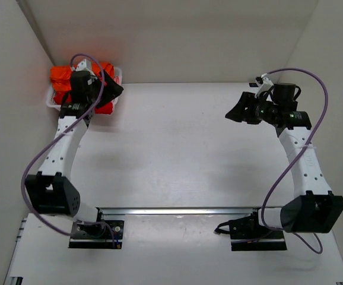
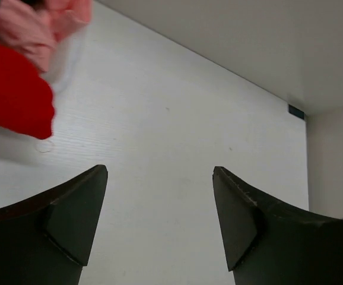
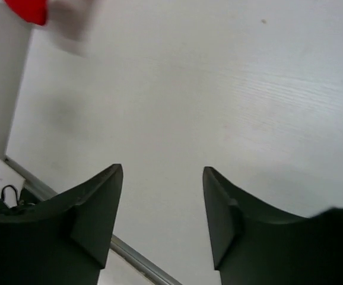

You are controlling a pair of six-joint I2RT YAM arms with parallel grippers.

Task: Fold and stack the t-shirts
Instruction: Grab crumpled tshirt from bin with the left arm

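Left gripper (image 2: 159, 169) and right gripper (image 3: 162, 169) both extend forward, jaws spread wide.

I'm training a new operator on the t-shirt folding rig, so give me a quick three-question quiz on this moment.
1. True or false: the left tool is shut on the bright red cloth t-shirt.
2. Where on the white table does the white plastic mesh basket sit? A: near-right corner. B: far-left corner. C: centre.
3. Short answer: what does the right tool hold?

Key: 1 false, it is open beside the shirt; 2 B; 3 nothing, it is open over bare table.
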